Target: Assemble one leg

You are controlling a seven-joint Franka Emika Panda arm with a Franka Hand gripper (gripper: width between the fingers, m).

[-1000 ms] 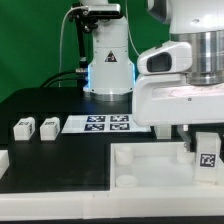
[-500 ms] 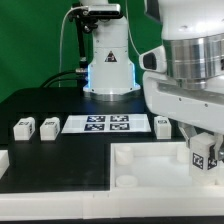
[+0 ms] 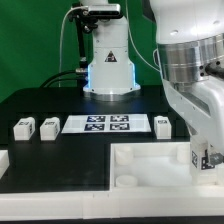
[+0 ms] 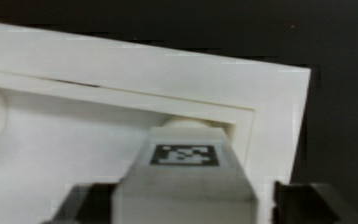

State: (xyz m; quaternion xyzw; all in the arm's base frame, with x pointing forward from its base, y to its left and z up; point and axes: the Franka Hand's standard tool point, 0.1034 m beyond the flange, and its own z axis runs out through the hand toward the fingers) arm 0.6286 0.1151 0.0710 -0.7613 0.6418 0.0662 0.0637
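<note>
My gripper [image 3: 203,160] is open around a leg [image 3: 207,157], a small white block with a marker tag, at the exterior view's right, at the near right corner of the large white tray-like piece [image 3: 150,160]. In the wrist view the leg [image 4: 188,165] sits between my two dark fingers [image 4: 94,205], and it points at a corner socket [image 4: 194,122] of the tray-like piece [image 4: 87,70]. I cannot tell whether the leg's end is seated. Three more legs lie on the black table: two at the left [image 3: 22,128] [image 3: 47,126] and one by the arm [image 3: 163,124].
The marker board [image 3: 108,123] lies flat in the middle of the table. The robot's base [image 3: 108,60] stands behind it. A small white part [image 3: 3,160] lies at the left edge. A round socket [image 3: 127,181] shows in the tray's near left corner.
The wrist has turned and the hand has come lower over the tray's right corner. The leg has sunk slightly and is now partly hidden behind a finger.
</note>
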